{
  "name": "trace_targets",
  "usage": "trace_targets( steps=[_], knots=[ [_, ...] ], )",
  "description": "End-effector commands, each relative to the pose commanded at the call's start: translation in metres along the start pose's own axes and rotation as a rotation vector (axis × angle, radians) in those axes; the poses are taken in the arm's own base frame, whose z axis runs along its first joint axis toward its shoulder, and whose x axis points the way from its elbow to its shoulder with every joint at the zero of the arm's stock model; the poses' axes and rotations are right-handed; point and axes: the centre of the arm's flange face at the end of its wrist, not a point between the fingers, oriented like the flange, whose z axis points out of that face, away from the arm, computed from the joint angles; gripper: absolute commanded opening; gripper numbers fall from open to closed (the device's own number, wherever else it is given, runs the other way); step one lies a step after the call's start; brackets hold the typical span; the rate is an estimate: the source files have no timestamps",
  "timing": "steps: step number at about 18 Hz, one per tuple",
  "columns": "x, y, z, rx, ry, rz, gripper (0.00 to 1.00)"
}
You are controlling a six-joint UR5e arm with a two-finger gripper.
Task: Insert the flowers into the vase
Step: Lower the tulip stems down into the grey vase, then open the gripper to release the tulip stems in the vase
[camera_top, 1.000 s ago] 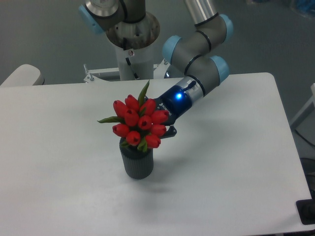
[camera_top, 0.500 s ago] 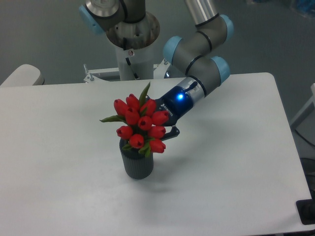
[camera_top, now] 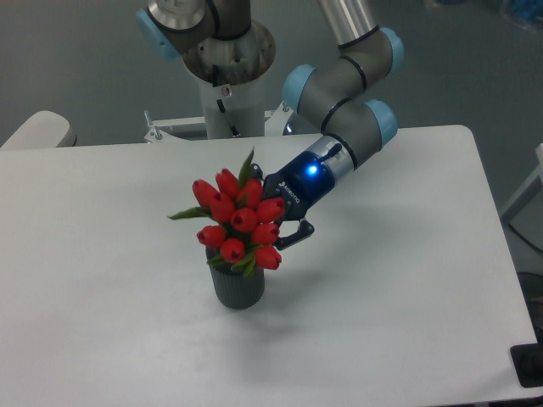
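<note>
The flowers [camera_top: 237,222], a tight bunch of red tulip buds with green leaves, stand in the mouth of the vase [camera_top: 238,284], leaning slightly left. This vase is a small dark grey ribbed cylinder on the white table [camera_top: 110,280]. My gripper [camera_top: 273,222] reaches in from the upper right, right behind the bunch, with its blue light on. Parts of both dark fingers show, one above the buds and one to the right of the lowest buds. The fingertips and the stems are hidden by the buds, so I cannot tell whether the jaws hold them.
The arm's base column [camera_top: 227,76] stands behind the table's far edge. At the far left lies a rounded white object [camera_top: 36,131]. A dark object [camera_top: 529,365] sits off the table's front right corner.
The bunch has sunk lower onto the vase and tipped slightly left. The gripper has shifted a little down and to the right.
</note>
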Motion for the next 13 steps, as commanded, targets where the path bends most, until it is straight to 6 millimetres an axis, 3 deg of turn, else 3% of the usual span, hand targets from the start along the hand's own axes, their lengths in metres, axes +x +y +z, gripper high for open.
trace_targets(
  steps=[9, 13],
  knots=[
    [-0.004, 0.011, 0.000, -0.032, -0.005, 0.032, 0.75],
    [-0.005, 0.014, -0.002, -0.054, -0.014, 0.032, 0.86]
  ],
)
